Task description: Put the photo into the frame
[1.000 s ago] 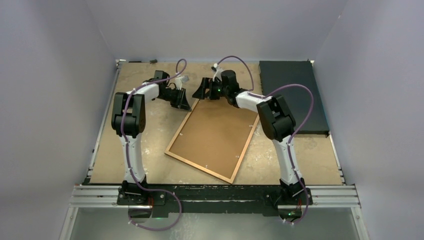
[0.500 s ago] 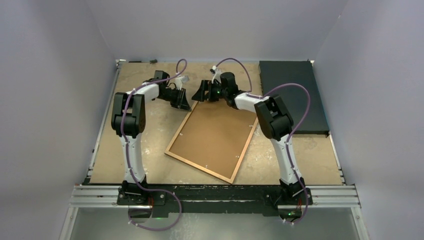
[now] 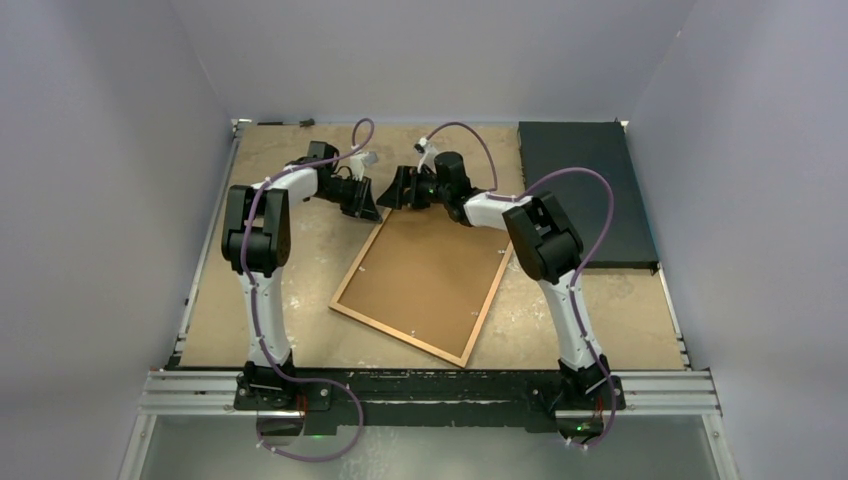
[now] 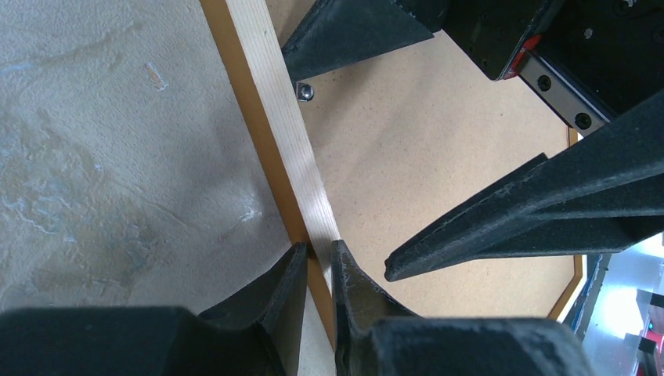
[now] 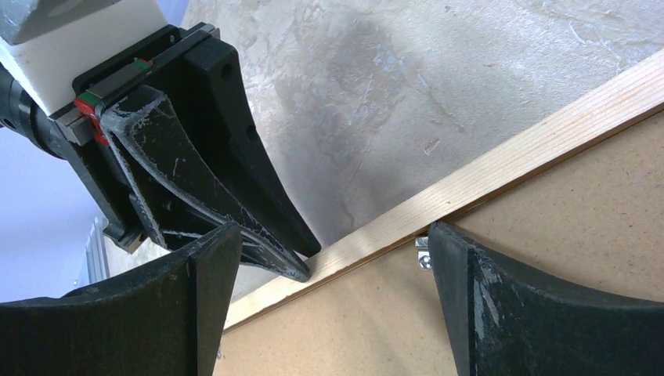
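Observation:
The frame lies back-up on the table, its brown board showing inside thin wooden edges. My left gripper is at the frame's far left corner, shut on the wooden edge, one finger on each side of it. My right gripper hovers right beside it, over the same corner, with its jaws wide open and nothing between them. Its right finger sits next to a small metal tab on the board. The photo is out of view.
A dark black slab lies at the back right of the table. Grey walls close in on three sides. The two grippers' fingers are only a small gap apart over the frame's corner.
My right gripper has slid left along the frame's far edge, closer to the left gripper. The left gripper and the frame have not moved.

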Robot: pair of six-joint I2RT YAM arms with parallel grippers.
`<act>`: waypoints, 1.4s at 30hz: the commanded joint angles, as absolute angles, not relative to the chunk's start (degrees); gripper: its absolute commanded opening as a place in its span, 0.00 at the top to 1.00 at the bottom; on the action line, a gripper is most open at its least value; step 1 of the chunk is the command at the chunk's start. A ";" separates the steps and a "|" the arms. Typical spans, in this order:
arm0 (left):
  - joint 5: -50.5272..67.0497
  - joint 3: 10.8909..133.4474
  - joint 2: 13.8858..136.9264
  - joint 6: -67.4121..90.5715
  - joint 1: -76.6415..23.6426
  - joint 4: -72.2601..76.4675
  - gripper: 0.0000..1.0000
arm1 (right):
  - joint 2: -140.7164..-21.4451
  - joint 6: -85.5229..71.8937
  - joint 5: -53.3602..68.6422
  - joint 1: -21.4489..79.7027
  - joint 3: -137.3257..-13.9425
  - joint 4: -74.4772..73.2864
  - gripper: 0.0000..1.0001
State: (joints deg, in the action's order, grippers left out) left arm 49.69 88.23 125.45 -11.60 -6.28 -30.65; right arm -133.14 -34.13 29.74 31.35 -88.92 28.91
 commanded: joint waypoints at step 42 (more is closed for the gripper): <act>32.27 65.43 105.41 -30.07 -5.37 -40.33 0.82 | -74.05 -40.79 -1.52 24.39 -33.65 5.17 0.01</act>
State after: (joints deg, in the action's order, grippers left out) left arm 35.46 67.72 108.09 -27.66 -4.62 -41.25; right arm -72.07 -39.13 -3.40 24.10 -35.77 -2.79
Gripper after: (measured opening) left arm 0.182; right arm 0.987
